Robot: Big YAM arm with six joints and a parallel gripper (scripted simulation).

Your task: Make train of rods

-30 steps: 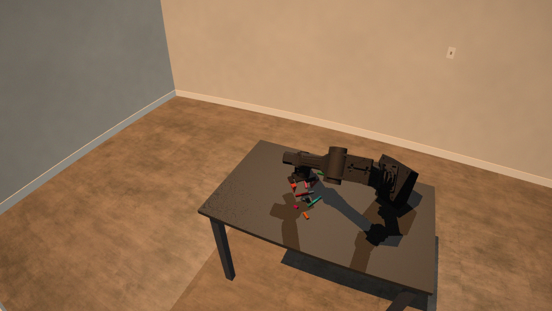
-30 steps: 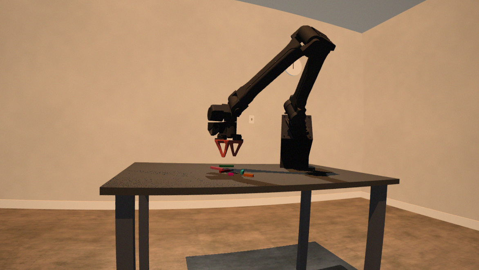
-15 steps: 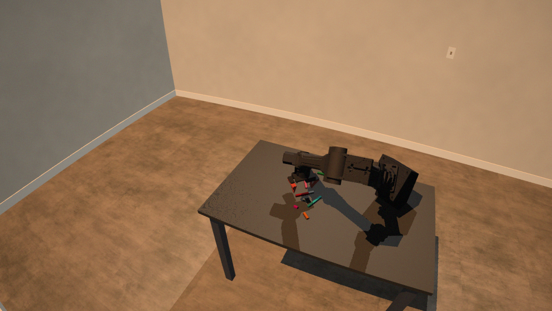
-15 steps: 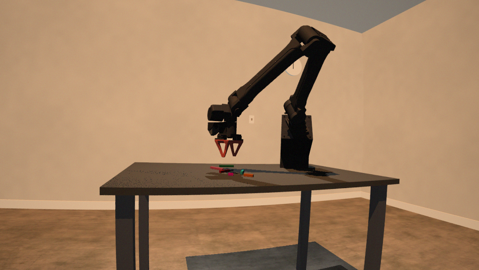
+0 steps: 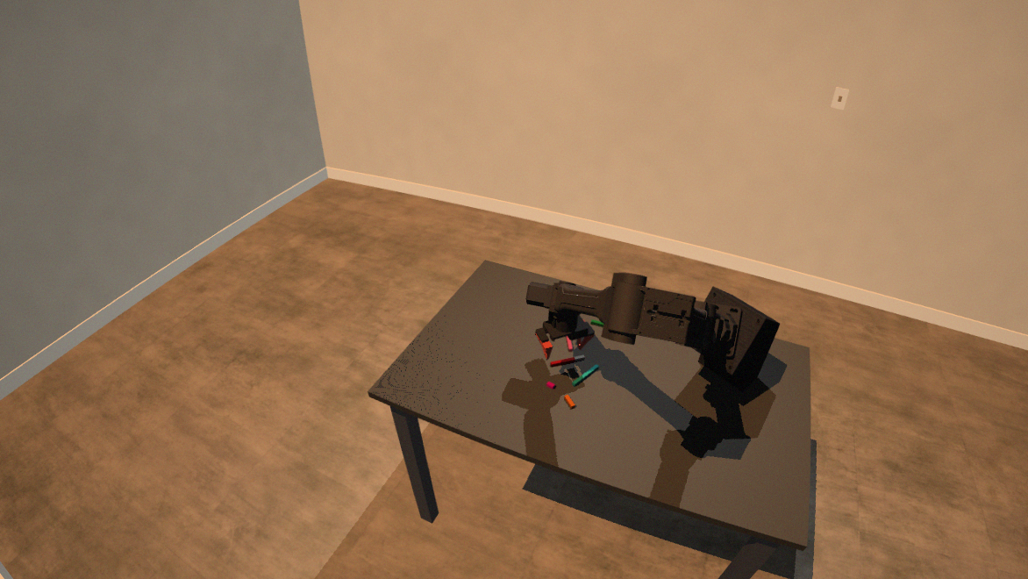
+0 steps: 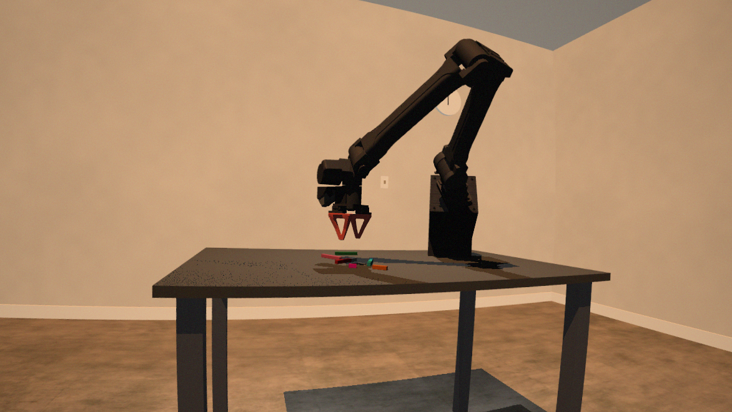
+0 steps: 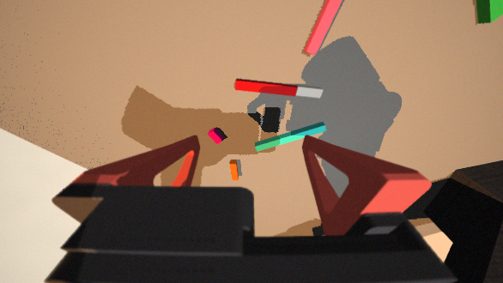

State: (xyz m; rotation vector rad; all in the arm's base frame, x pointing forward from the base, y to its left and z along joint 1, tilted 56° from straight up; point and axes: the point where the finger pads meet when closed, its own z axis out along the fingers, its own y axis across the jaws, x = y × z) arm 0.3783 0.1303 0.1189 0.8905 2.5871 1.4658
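My gripper [image 7: 251, 141] [image 6: 350, 236] is open and empty. It hovers well above the table, over the cluster of rods. The red rod [image 7: 266, 87] and the grey rod [image 7: 310, 92] lie end to end in one line. The turquoise rod [image 7: 290, 136] lies below them in the wrist view, slanted and apart from them. Between them lies a small dark patch of shadow. The magenta rod [image 7: 217, 135] and the orange rod [image 7: 234, 170] lie apart nearer the fingers.
A pink rod [image 7: 324, 26] and a green rod [image 7: 489, 10] lie farther off, at the wrist view's top edge. The arm's base [image 6: 453, 215] stands at the table's far right. The table's edge lies left of the rods [image 5: 403, 374].
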